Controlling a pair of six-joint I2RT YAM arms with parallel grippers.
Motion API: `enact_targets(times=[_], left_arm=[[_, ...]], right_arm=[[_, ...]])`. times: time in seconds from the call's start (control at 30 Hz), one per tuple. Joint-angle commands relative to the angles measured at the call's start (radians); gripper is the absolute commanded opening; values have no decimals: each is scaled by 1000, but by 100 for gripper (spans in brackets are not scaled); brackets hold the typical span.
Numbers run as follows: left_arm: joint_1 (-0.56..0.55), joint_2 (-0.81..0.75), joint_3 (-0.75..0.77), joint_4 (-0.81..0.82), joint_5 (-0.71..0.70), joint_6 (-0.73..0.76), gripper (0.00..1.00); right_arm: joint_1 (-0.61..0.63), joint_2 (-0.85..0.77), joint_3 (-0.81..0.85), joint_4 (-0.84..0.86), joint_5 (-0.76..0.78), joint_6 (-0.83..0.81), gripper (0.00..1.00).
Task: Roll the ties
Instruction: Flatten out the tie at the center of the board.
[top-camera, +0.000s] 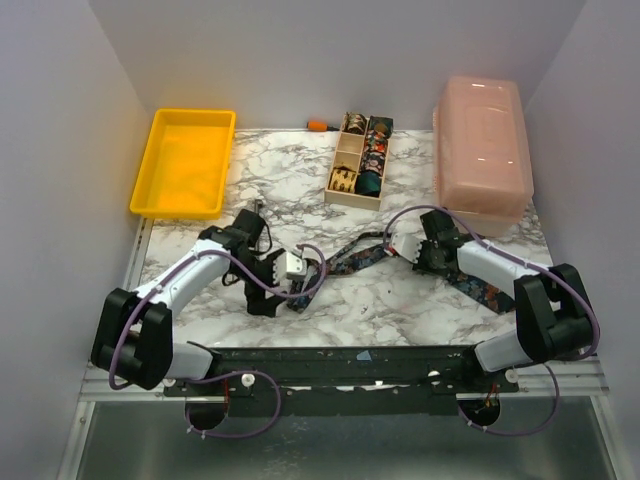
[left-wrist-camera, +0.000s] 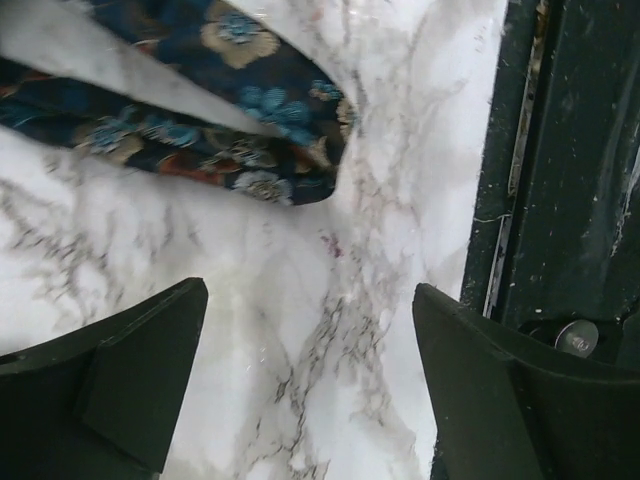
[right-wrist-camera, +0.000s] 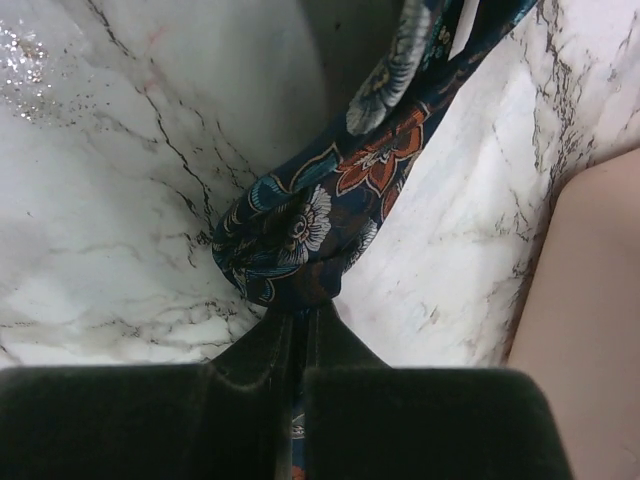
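A dark tie with a multicoloured floral print (top-camera: 358, 257) lies as a long strip across the marble table between the two arms; another stretch of it (top-camera: 483, 291) shows beside the right arm. My right gripper (top-camera: 400, 244) is shut on a bunched fold of this tie (right-wrist-camera: 300, 235), with the jaws pressed together around the cloth (right-wrist-camera: 305, 315). My left gripper (top-camera: 280, 298) is open and empty just above the table. Its fingers (left-wrist-camera: 120, 380) stand wide apart (left-wrist-camera: 310, 300), a little short of the tie's folded end (left-wrist-camera: 250, 130). Several rolled ties sit in the wooden box (top-camera: 340, 193).
A yellow tray (top-camera: 150, 190) stands at the back left. A pink lidded box (top-camera: 482, 150) stands at the back right, and its side shows in the right wrist view (right-wrist-camera: 590, 330). An orange-handled tool (top-camera: 318, 125) lies just left of the wooden box's back end. The black front rail (left-wrist-camera: 580, 150) is beside the left gripper.
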Motion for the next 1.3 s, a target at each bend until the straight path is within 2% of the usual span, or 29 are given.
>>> enact_targets(times=[0.0, 0.17, 0.53, 0.67, 0.9, 1.1, 1.27], left_arm=[[-120, -18, -75, 156, -106, -50, 89], [-154, 24, -76, 238, -102, -50, 92], [-178, 14, -172, 380, -30, 311, 93], [-201, 55, -136, 352, -24, 294, 89], [-228, -34, -246, 470, -61, 293, 85], [-245, -116, -301, 497, -66, 332, 88], [-308, -141, -299, 499, -66, 330, 93]], right_arm=[[0, 11, -38, -69, 18, -55, 1], [-15, -23, -78, -71, 13, -73, 1], [-21, -32, -79, -90, 7, -81, 1], [-23, -19, -64, -93, 5, -81, 1], [-24, -11, -57, -109, 0, -80, 1], [-24, -8, -53, -116, -6, -85, 1], [-27, -11, -55, -115, -11, -93, 1]])
